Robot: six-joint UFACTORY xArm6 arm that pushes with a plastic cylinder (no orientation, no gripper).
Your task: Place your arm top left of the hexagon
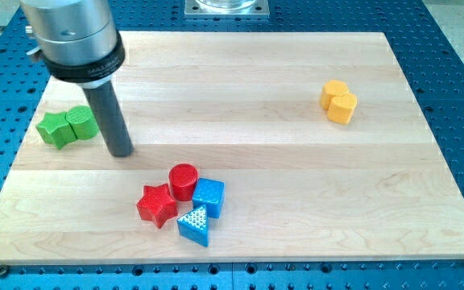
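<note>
Graspless rod, my tip (121,151) sits beside the green blocks (68,126) near the board's (256,80) left edge.

arm (75,36): top cut by frame | green blocks (68,126): right edge behind rod

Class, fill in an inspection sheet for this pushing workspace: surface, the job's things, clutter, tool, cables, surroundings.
Surface: light wooden board, flat, no marks seen.
Job's things: the hexagon is the upper-left one of the two yellow blocks at the view's right.
Clutter: red star block, red cylinder, blue cube and blue triangular block in one cluster; two green blocks at the view's left; the other yellow block at the view's right.
Tool: my tip rests on the board just right of the green blocks, up and left of the cluster.
Cables: nothing seen.
Surroundings: blue perforated table.
</note>
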